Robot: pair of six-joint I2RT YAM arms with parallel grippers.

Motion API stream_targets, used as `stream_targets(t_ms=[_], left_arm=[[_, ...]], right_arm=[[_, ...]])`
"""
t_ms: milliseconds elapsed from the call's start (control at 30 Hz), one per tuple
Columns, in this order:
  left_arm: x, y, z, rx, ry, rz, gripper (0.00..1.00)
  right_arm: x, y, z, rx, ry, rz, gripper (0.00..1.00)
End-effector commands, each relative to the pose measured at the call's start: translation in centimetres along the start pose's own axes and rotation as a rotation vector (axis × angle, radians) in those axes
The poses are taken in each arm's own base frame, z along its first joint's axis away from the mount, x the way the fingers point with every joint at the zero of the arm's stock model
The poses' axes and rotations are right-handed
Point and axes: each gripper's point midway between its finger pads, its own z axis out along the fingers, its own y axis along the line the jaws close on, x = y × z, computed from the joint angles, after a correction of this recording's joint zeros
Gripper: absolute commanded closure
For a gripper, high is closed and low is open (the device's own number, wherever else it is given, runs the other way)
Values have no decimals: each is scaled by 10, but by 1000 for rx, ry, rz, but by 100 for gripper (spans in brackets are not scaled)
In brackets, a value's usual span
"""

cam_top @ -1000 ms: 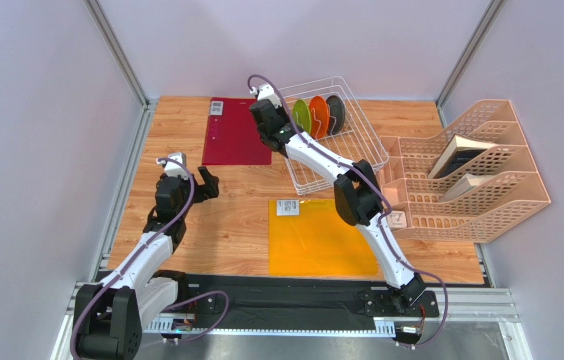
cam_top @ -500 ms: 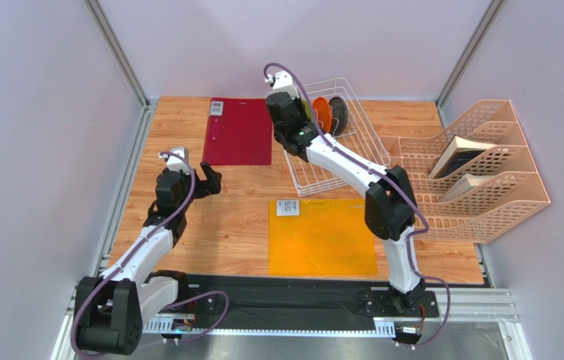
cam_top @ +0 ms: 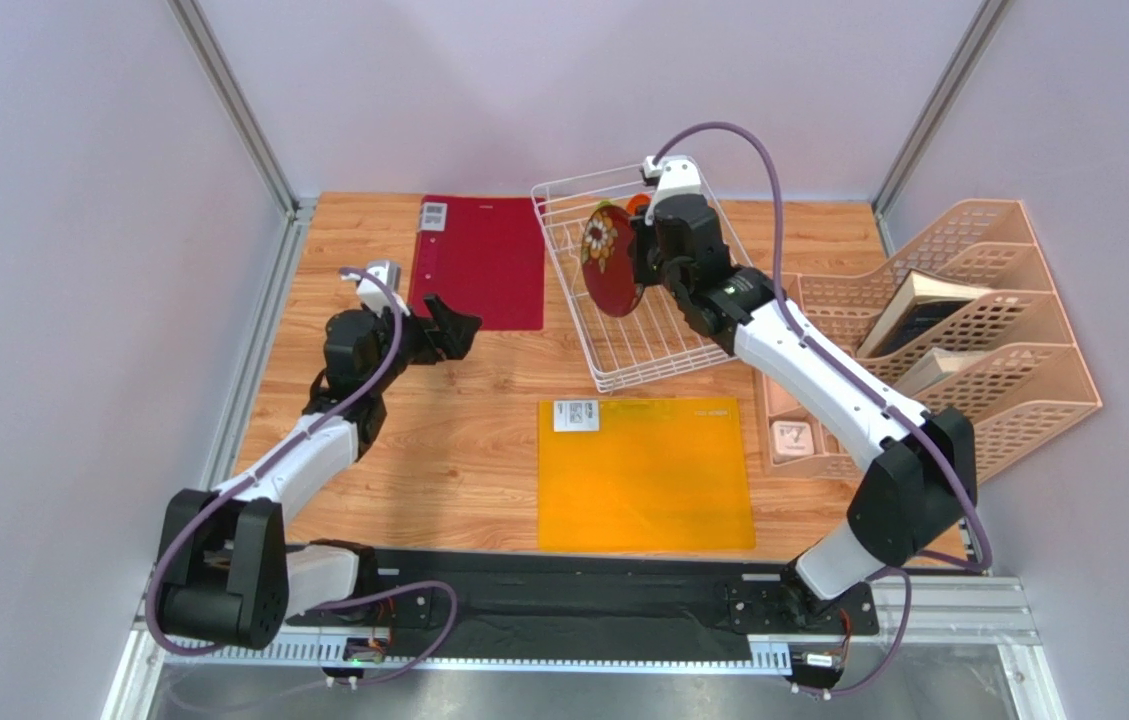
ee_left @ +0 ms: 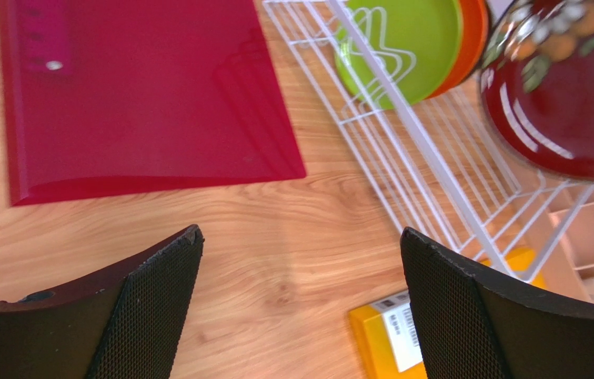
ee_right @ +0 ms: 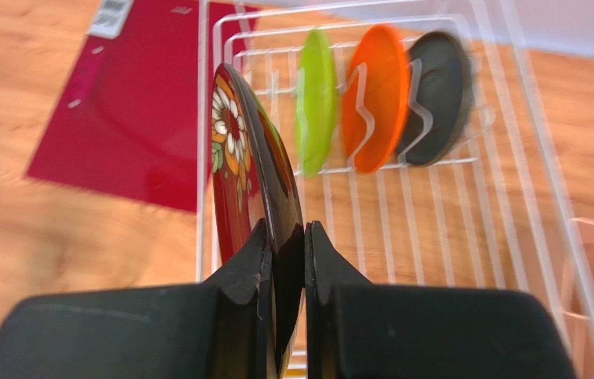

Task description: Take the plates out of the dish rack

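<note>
Pinching red plate rim, right tool clamped

Table of pale wood grain, smooth with a soft sheen. Rack of thin white-coated wire. Red plate glossy, with a painted flower pattern. Green plate and orange plate smooth and shiny; grey plate duller. Red mat by the far edge, glossy translucent plastic. Orange mat, the same plastic. Left gripper pads black, matt, finely cross-hatched.
</note>
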Motion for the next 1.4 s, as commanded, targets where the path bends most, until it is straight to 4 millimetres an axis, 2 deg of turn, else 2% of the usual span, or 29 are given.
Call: stream_targets(t_ms=[0, 67, 100, 133, 167, 267, 333, 400, 433, 467, 500, 533, 567, 600, 733, 767, 800, 833, 867, 900, 1033, 1100, 1133, 1200, 1233, 1267, 1300, 1333, 1367], left_arm=[[-24, -42, 15, 193, -51, -71, 1], [-33, -50, 19, 240, -81, -91, 1], [-28, -53, 22, 264, -66, -107, 1], [-35, -60, 22, 296, -89, -127, 1], [-36, -64, 25, 318, -89, -135, 1], [-28, -72, 31, 371, -73, -181, 1], [-35, -81, 30, 418, -117, -185, 1], [-29, -85, 32, 446, -109, -233, 1], [-35, -91, 30, 481, -133, -251, 2], [-28, -88, 33, 488, -123, -268, 2], [-28, -91, 33, 509, -126, -282, 3], [-37, -96, 29, 553, -175, -272, 3], [-32, -96, 31, 566, -158, -315, 6], [-37, -101, 29, 603, -184, -309, 7], [-33, -109, 31, 667, -175, -322, 14], [-35, -110, 31, 668, -185, -317, 17], [-34, -110, 31, 669, -187, -310, 31], [-35, -113, 30, 675, -188, -303, 37], [-34, -113, 30, 680, -181, -297, 47], [-33, -114, 30, 682, -180, -289, 67], [-30, -113, 28, 662, -176, -257, 100], [-24, -108, 31, 620, -148, -249, 100], [-27, -111, 28, 612, -165, -193, 100], [-14, -102, 34, 524, -103, -173, 100], [-23, -109, 27, 518, -132, -91, 100], [-12, -97, 32, 429, -86, -88, 100], [-12, -94, 30, 389, -83, -65, 100], [-25, -94, 24, 344, -123, -40, 100], [-16, -85, 22, 290, -84, -10, 100]], right_arm=[[-24, 47, -31, -330, -76, 181, 100], [-21, 51, -36, -397, -71, 203, 100], [-18, 53, -36, -420, -63, 232, 100], [-20, 52, -37, -439, -64, 255, 100], [-18, 59, -39, -499, -60, 269, 100], [-17, 69, -41, -571, -50, 313, 100], [-14, 77, -39, -620, -43, 340, 100], [-11, 87, -38, -681, -33, 363, 100], [-9, 94, -40, -722, -13, 383, 100], [-14, 98, -41, -749, -31, 392, 100], [-8, 102, -36, -766, -8, 406, 100], [-8, 107, -36, -791, 7, 431, 100], [-7, 112, -37, -828, 21, 435, 100], [0, 116, -31, -839, 48, 447, 100], [5, 127, -28, -914, 77, 463, 100], [10, 129, -24, -916, 93, 468, 100], [10, 130, -24, -921, 93, 468, 100], [10, 131, -24, -929, 94, 467, 100], [11, 131, -23, -929, 94, 461, 100], [11, 131, -22, -931, 94, 460, 100], [14, 132, -19, -933, 109, 444, 100], [13, 131, -18, -927, 103, 430, 100], [16, 131, -18, -925, 111, 423, 100], [14, 131, -16, -922, 102, 394, 82], [17, 129, -15, -903, 118, 389, 70], [17, 128, -13, -890, 120, 383, 54], [14, 126, -11, -872, 116, 376, 42], [18, 119, -4, -815, 120, 358, 33], [18, 115, -2, -786, 113, 343, 23]])
